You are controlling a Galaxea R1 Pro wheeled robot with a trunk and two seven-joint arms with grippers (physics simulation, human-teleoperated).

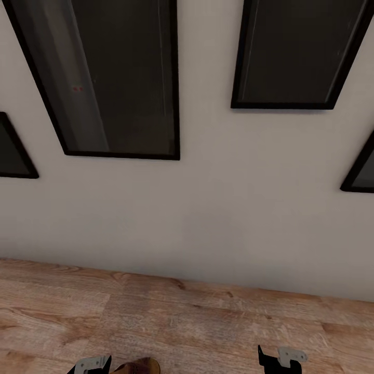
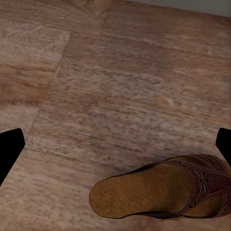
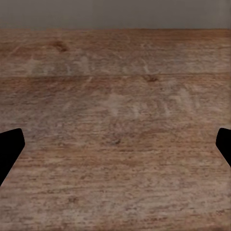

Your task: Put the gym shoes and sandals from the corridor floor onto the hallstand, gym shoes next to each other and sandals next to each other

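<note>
One sandal on the planks, both grippers spread

We saw a brown sandal [image 2: 166, 192] lying flat on the corridor floor [image 2: 115, 82], sole down, long axis across the left wrist view, strap end towards one fingertip; in the head view it [image 1: 139, 366] sat just beside the left gripper [image 1: 88, 365]; that gripper stood spread over it, apart; the right gripper [image 1: 280, 359] hung spread over bare planks; ahead rose an off-white wall [image 1: 208, 208] with black-framed pictures [image 1: 122, 78].
</note>
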